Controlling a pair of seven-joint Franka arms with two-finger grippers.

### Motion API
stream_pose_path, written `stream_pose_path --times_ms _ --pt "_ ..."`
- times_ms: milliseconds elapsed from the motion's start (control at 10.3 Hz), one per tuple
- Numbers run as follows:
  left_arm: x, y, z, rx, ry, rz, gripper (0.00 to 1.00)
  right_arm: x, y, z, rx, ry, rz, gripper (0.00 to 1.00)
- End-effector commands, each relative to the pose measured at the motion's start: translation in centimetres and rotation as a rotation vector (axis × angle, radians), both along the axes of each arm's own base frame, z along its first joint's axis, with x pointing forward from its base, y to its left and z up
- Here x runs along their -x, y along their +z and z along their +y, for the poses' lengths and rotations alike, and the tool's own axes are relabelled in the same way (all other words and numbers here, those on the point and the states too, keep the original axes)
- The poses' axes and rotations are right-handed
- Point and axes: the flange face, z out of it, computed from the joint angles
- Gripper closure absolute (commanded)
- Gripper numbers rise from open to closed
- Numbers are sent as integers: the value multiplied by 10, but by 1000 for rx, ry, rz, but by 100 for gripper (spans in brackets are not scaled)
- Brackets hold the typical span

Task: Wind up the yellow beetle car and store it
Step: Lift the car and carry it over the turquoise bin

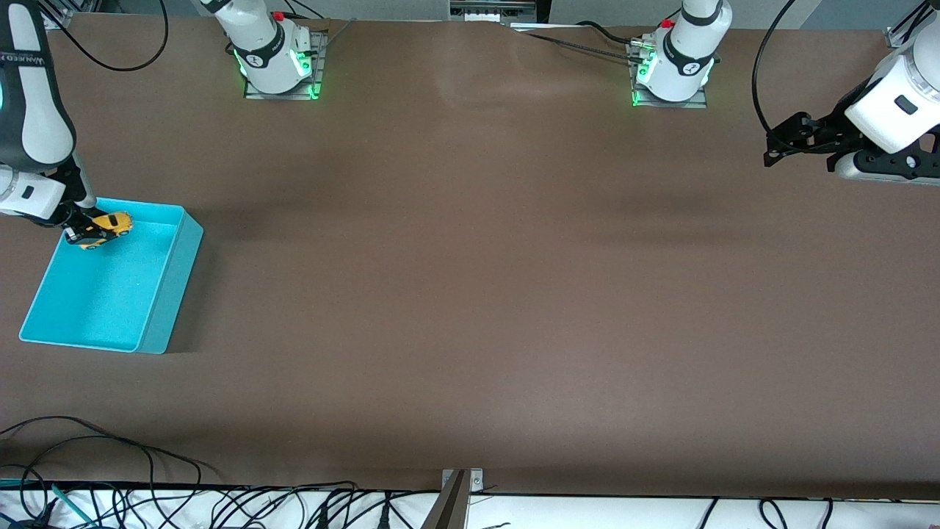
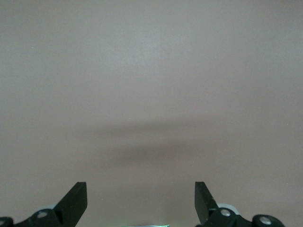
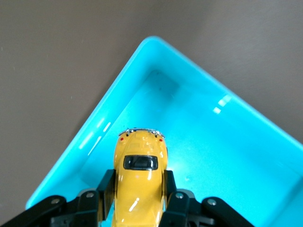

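Over the teal bin (image 1: 158,308), the right gripper (image 1: 82,232) grips the yellow beetle car (image 1: 109,225); lower it before releasing. The left gripper (image 1: 782,144) waits, fingers spread, over bare table (image 1: 470,294).

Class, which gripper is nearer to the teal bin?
Right. The right gripper holds the yellow beetle car over the teal bin; the left gripper hangs open over the table's other end.

- Even overhead light was on the brown worktop (image 1: 470,294), with soft banded shadows at mid-table.
- Glare streaks flashed on the teal bin (image 3: 227,137).
- Left claw (image 2: 141,201) showed slightly soft.
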Motion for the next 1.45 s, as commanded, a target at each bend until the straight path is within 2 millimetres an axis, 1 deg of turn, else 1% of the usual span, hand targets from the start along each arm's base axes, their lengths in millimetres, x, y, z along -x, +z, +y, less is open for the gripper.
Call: stream_pose_path --times_ms 0,194,484,581,775,969,1066,1163,1260,1357 --pt "-2 6 -3 4 8 8 0 -14 -32 -14 -12 85 -2 100" --pt "-2 6 -3 6 8 9 0 -32 -57 -17 -45 186 -8 100" --pt "-3 6 -2 6 11 8 0 -41 -80 -24 -84 228 -17 100" --pt "-2 6 -2 6 11 10 0 -41 -88 -26 -83 222 -21 100" --pt "-2 6 -2 6 11 10 0 -34 -108 -35 -93 203 -10 100" --pt "-2 6 -2 6 11 10 0 -29 -116 -38 -112 176 -5 92" --pt "-2 6 -2 6 11 10 0 -26 -117 -40 -118 166 2 81" --pt "-2 6 -2 6 11 10 0 -22 -117 -45 -124 148 5 66" --pt "-2 6 -2 6 11 10 0 -21 -117 -45 -135 137 8 41" --pt "-2 6 -2 6 11 10 0 -20 -114 -45 -147 131 19 0"
